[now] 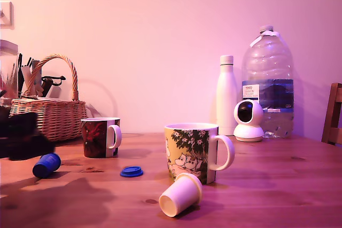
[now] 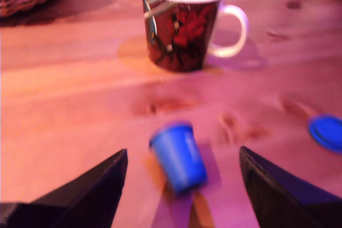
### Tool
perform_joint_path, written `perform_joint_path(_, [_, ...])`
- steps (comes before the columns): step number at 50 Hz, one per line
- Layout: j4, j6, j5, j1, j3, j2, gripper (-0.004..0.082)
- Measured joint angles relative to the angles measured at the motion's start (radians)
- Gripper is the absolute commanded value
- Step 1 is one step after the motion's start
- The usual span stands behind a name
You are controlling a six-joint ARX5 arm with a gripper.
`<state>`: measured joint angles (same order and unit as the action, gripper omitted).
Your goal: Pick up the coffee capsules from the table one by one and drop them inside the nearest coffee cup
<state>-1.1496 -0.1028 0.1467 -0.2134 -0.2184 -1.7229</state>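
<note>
From the exterior view's left, I see my tool point(image 2: 181, 196) spread wide and empty over one blue capsule point(image 1: 46, 165) lying on the counter point(image 1: 278, 185), the dark mug point(image 1: 100, 137) at its 12 o'clock in the wrist view. One blue lid point(image 1: 131, 171). One cream capsule point(image 1: 180, 195) lies at 6 o'clock of the second, patterned mug point(image 1: 193, 152).

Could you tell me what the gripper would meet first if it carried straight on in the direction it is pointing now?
Most likely the blue capsule, lying on its side on the table between the open gripper fingers. Beyond it stands the dark red mug. Depth is hard to judge from the blurred wrist view.
</note>
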Motion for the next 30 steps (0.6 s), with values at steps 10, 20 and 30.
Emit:
perform_joint_path(10, [-0.002,0.0,0.014,0.0,-0.027,-0.064,0.0607])
perform_joint_path(20, [0.001,-0.001,0.019,0.0,-0.067,-0.111,0.0607])
perform_joint_path(30, [0.013,-0.024,0.021,0.0,-0.085,-0.138,0.0603])
